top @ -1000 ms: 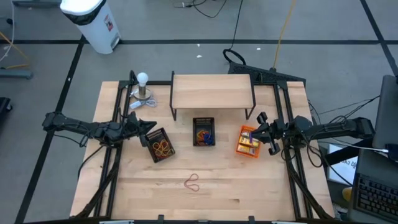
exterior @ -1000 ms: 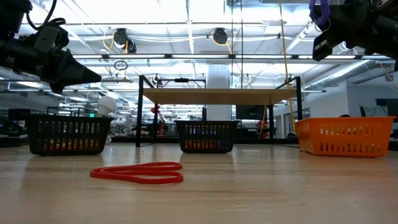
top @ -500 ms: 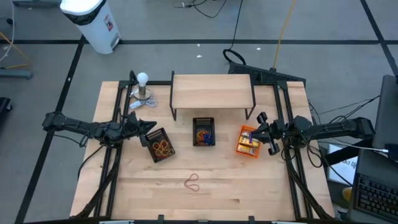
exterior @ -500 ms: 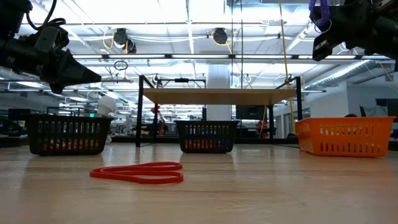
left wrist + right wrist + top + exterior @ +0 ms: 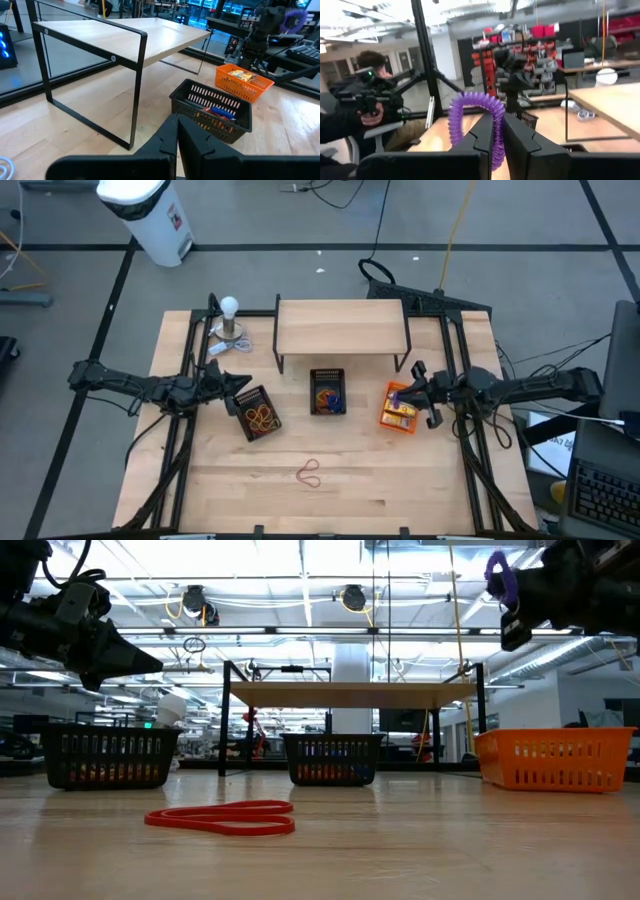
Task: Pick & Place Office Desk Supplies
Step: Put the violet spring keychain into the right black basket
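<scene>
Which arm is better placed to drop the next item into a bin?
Right. The right claw is shut on a purple coil above the orange bin; the left claw is shut and empty.

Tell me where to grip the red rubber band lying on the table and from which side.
Take the red rubber band from straight above, pinching across its narrow crossed middle. It lies flat on the bare tabletop as two loops, too low for a sideways approach.
</scene>
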Robot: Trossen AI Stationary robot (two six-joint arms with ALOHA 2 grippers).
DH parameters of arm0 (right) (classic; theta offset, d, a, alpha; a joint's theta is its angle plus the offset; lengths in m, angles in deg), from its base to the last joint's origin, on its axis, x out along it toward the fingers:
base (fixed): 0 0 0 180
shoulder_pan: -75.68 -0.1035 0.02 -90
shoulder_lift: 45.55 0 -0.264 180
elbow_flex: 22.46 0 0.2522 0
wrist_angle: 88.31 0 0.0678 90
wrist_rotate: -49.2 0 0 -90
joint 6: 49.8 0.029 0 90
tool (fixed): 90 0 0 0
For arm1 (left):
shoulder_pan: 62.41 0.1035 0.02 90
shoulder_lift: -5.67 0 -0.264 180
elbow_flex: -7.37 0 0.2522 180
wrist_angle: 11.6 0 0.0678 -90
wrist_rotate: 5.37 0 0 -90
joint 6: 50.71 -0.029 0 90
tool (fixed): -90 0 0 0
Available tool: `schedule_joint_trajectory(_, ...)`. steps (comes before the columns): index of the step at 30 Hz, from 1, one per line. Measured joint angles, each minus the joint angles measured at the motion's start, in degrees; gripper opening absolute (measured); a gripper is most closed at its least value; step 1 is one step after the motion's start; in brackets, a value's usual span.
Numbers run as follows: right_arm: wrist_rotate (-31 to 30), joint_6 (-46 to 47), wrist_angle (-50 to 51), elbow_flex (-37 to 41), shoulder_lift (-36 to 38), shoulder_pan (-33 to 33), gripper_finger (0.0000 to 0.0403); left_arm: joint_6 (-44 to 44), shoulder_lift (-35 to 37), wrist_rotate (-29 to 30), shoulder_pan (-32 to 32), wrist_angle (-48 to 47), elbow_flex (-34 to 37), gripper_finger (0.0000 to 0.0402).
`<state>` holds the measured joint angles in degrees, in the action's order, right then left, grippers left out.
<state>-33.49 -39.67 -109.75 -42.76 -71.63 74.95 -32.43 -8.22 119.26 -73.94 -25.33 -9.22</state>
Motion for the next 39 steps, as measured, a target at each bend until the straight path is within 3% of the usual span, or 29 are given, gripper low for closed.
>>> schedule_joint_trajectory(6, -1.9, -0.2, 11.1, -9.3, -3.7, 0.0, 0.0018, 0.0, 0.0, -0.3, 0.0, 0.0, 0.0, 0.001)
schedule_joint_trajectory(14, -6.1, -0.3, 23.3, -21.7, -16.9, -0.1, 0.0018, 0.0, 0.0, -0.5, 0.0, -0.1, 0.0, 0.001)
schedule_joint_trajectory(26, -7.5, -1.0, 24.3, -34.5, -44.5, 0.8, 0.0018, 0.1, 0.0, -0.5, 0.0, 0.1, 0.0, 0.001)
schedule_joint_trajectory(39, -7.3, -4.3, 26.4, -45.6, -62.2, 6.4, 0.0018, 0.5, 0.0, -0.5, 0.0, 0.1, 0.0, 0.001)
